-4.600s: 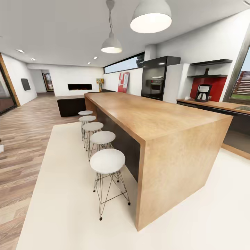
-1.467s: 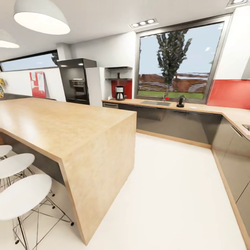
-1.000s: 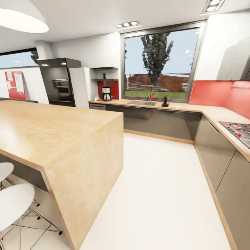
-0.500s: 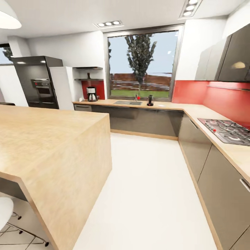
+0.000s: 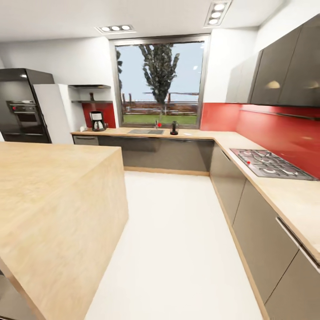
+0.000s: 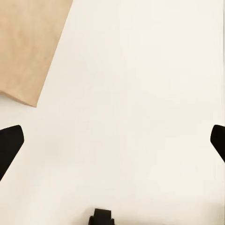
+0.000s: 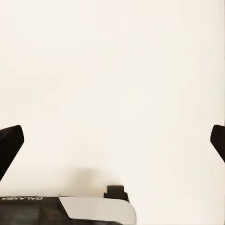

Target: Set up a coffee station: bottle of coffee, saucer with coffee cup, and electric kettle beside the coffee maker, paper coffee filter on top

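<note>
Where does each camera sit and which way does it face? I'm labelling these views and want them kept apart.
Head view: on the robot's head, facing across the white floor to the kitchen countertop with the coffee maker and electric kettle; the wooden island stands left.
Left wrist view: near the left hand, facing down at floor and an island corner; wide-apart dark fingertips show.
Right wrist view: near the right hand, facing down at floor; fingertips apart, robot body below.
Shared: head and left wrist views both show the island; all show the floor.

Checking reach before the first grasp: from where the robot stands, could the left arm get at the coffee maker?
Probably not. The coffee maker stands on the far countertop, across open floor; the left claw hangs open over floor.
</note>
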Motion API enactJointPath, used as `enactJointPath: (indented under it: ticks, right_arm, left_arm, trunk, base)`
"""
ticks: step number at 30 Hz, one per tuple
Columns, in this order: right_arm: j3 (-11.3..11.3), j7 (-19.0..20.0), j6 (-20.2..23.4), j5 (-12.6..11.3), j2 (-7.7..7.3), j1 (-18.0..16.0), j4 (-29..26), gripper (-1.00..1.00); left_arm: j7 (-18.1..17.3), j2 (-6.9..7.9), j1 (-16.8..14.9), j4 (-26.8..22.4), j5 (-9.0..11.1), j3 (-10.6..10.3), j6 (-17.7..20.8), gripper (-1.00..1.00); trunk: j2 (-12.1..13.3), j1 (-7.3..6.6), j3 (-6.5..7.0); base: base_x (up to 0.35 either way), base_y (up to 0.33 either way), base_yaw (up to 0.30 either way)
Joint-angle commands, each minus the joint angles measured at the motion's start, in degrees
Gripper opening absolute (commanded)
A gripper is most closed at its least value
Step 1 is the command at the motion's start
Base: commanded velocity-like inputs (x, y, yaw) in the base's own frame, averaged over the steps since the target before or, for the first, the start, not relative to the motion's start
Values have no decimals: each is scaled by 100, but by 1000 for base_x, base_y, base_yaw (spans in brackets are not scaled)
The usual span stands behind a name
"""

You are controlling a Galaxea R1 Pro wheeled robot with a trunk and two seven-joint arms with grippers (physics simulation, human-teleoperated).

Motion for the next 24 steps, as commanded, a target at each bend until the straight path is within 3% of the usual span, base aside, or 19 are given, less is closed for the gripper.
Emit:
enactJointPath:
  ticks: [1,6,16,24]
  right_arm:
    - [5,2,-135,2,5,-5,145,100]
    - [4,2,-577,16,-14,-5,409,100]
    - [14,0,-666,39,-29,-5,499,100]
    - [20,-25,-673,50,3,-5,504,100]
  left_arm:
    - [-1,3,5,13,76,-6,-47,100]
    - [0,7,9,26,163,1,-102,100]
    - [0,32,8,28,272,-1,-113,100]
    - [0,32,1,28,294,3,-111,100]
  trunk:
    - [36,-22,11]
    - [236,-132,92]
    - [637,-351,240]
    - [958,-527,330]
  base:
    - [0,0,-269]
    - [0,0,-269]
    - [0,0,-258]
    - [0,0,29]
